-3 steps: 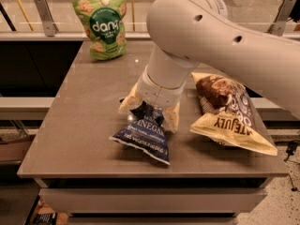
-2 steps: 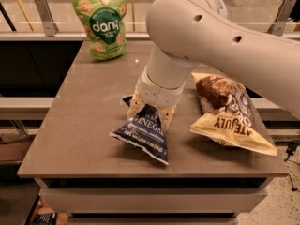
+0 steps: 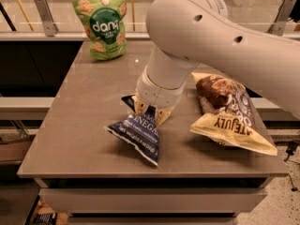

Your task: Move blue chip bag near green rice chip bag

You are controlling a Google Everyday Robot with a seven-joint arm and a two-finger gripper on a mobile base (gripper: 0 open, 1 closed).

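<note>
Grey tabletop [image 3: 79,125] bears the blue chip bag [image 3: 138,135], its upper end clamped by the tool [image 3: 151,112] directly above it.

Over on the right of the grey table [image 3: 70,139], lying flat: a cream-and-brown snack bag [image 3: 229,125], lettering upside down, just beside the gripper [image 3: 151,112] at mid-table. Behind the far edge, a metal post [image 3: 45,14] and a slanted yellow stick [image 3: 21,6]. Down low on the right, a dark cable [image 3: 292,150].
</note>
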